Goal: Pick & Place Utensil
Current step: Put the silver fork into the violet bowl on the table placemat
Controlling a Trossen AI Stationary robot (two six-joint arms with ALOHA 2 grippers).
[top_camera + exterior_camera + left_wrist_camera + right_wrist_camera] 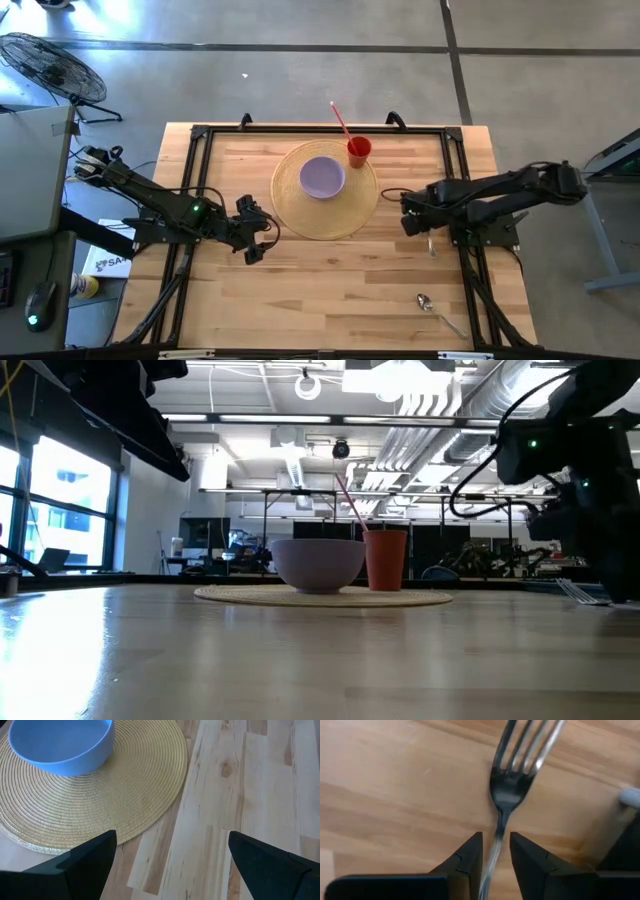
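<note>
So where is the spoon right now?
In the high view the spoon lies alone on the table's near right corner, below the right claw, which is open around a fork.

The fork (506, 795) was bright silver, its handle running between the black fingers (465, 862) of the right gripper (495, 851). Under it the bench (330, 280) was pale blond wood with darker grain streaks and knots, framed in black. Ahead of the left gripper (172, 852), also black, lay a straw-yellow mat (352, 212) woven in concentric rings, carrying a lavender-blue bowl (322, 177) and a red-orange cup (359, 151) with a pink straw (339, 117). A silver spoon (428, 303) lay beyond the right gripper.
</note>
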